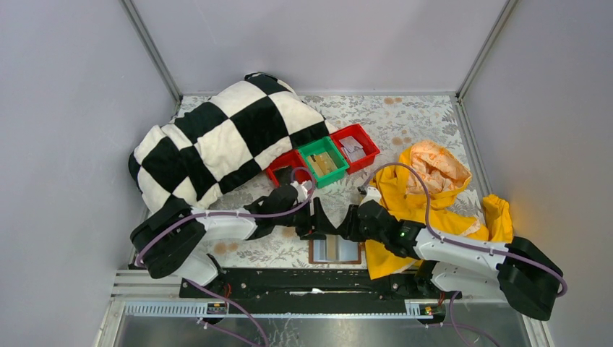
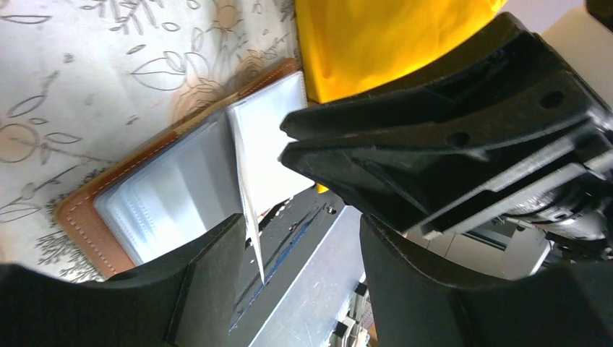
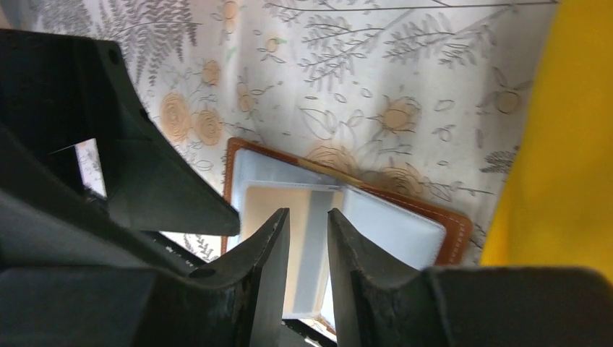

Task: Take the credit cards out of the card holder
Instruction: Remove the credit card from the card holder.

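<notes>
The card holder (image 1: 335, 249) lies open on the floral cloth near the front edge: brown leather with pale grey pockets. It shows in the left wrist view (image 2: 155, 195) and the right wrist view (image 3: 405, 224). A tan card (image 3: 264, 206) sits in one pocket. A clear pocket leaf (image 2: 244, 188) stands up at the fold. My left gripper (image 1: 316, 217) (image 2: 302, 220) is partly open over the holder, the leaf's edge beside its left finger (image 2: 195, 282). My right gripper (image 1: 347, 220) (image 3: 309, 213) hovers over the fold, its jaws a narrow gap apart, with nothing seen between them.
Three small bins stand behind: red (image 1: 367, 144), green (image 1: 323, 160) holding something flat and tan, red (image 1: 278, 173). A black-and-white checked blanket (image 1: 217, 141) lies at back left. A yellow garment (image 1: 426, 195) borders the holder on the right. The black rail (image 1: 311, 282) lies just in front.
</notes>
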`<state>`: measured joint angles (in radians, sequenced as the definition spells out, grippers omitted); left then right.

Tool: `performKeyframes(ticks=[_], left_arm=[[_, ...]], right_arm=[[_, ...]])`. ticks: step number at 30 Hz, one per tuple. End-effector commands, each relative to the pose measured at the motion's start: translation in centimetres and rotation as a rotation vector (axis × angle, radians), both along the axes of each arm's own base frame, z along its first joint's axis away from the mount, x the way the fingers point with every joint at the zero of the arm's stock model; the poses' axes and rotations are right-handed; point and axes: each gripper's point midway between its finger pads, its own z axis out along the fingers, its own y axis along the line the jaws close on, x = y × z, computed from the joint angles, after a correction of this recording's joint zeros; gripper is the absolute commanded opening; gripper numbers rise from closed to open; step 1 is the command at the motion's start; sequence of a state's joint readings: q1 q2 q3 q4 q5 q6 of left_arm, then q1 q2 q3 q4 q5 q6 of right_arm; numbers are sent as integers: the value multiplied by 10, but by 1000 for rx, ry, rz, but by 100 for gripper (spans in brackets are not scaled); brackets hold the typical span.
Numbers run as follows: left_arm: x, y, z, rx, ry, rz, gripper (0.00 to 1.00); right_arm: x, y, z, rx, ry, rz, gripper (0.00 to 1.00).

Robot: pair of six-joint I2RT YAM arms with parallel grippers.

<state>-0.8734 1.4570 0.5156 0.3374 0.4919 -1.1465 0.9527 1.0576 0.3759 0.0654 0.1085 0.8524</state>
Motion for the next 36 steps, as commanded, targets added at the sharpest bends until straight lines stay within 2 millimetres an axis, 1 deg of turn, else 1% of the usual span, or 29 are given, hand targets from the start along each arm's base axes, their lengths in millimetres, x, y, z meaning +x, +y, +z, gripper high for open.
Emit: performKeyframes(ticks=[1, 3, 5, 8, 11, 15, 18, 21, 24, 28, 31, 33, 36], left_arm=[[3, -24, 38, -142, -52, -42, 63], [1, -27, 41, -155, -54, -50, 63], [0, -31, 44, -166, -53, -60, 63], [-5, -39, 45, -183, -44, -86, 63], [-10, -49, 44, -204, -28, -112, 63], [-18, -59, 39, -215, -9, -144, 63], [-21, -63, 35, -218, 2, -156, 62], [-20, -62, 32, -208, -1, -150, 61], [-17, -58, 31, -169, -26, -133, 61], [-10, -45, 29, -94, -68, -93, 62], [-4, -30, 23, -41, -67, -51, 62], [0, -16, 14, 9, -56, -18, 62], [6, 3, 9, 53, -59, 24, 62]], right_arm=[[5, -29, -10, -84, 3, -126, 33], [6, -46, -13, -132, 4, -194, 33], [7, -57, -14, -161, -2, -238, 33], [6, -67, -17, -202, 9, -257, 33], [2, -67, -20, -205, 24, -249, 33], [-2, -65, -23, -181, 36, -233, 33], [-6, -64, -24, -172, 44, -215, 33], [-9, -64, -28, -174, 60, -203, 32], [-15, -63, -37, -173, 84, -186, 32], [-19, -52, -44, -142, 117, -155, 31], [-20, -40, -48, -108, 138, -132, 30], [-18, -29, -49, -72, 144, -120, 30], [-13, -11, -46, -42, 145, -85, 29]])
